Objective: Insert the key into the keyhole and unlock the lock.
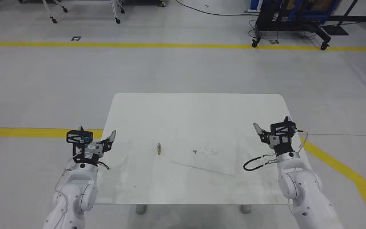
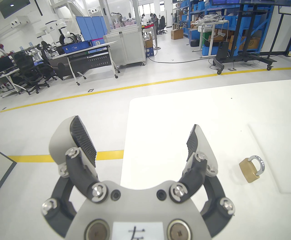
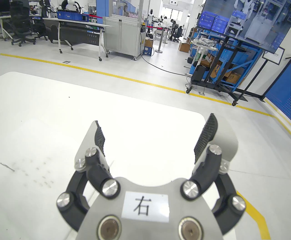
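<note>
- Top view showed the padlock (image 1: 159,149) lying on the table (image 1: 229,114), with a small dark speck, perhaps the key (image 1: 195,151), near it.
- Both the left gripper (image 2: 136,127) and the right gripper (image 3: 154,122) gaped wide and empty; the right one was already moving, I judged.

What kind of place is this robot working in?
It looks like a robot lab or factory workshop. Yellow lines mark the pale floor, blue storage racks stand at the back, and another white robot stands near desks with black office chairs.
</note>
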You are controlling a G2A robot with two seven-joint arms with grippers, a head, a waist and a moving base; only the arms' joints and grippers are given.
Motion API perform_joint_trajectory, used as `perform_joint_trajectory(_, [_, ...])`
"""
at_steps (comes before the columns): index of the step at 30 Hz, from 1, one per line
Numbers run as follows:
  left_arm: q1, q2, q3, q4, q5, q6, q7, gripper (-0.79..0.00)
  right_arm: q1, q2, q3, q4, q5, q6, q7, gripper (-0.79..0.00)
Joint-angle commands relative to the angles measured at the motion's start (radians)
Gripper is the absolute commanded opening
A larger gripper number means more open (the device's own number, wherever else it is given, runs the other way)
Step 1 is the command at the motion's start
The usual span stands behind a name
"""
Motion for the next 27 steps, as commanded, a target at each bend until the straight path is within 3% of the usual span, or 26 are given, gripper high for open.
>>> perform_joint_trajectory(1, [0.000, 0.000, 0.000, 0.000, 0.000, 0.000, 0.000, 0.000, 0.011, 0.000, -0.021, -0.004, -0.017, -0.030, 0.012, 0.000])
perform_joint_trajectory(12, [0.000, 0.000, 0.000, 0.000, 0.000, 0.000, 0.000, 0.000, 0.165, -0.021, -0.267, 0.059, -0.171, -0.117, 0.143, 0.000])
perform_joint_trajectory(15, [0.000, 0.000, 0.000, 0.000, 0.000, 0.000, 0.000, 0.000, 0.222, -0.022, -0.325, 0.113, -0.182, -0.265, 0.143, 0.000])
perform_joint_trajectory(23, [0.000, 0.000, 0.000, 0.000, 0.000, 0.000, 0.000, 0.000, 0.346, -0.024, -0.394, 0.254, -0.157, -0.514, 0.142, 0.000])
perform_joint_trajectory(27, [0.000, 0.000, 0.000, 0.000, 0.000, 0.000, 0.000, 0.000, 0.427, -0.021, -0.420, 0.346, -0.099, -0.743, 0.182, 0.000])
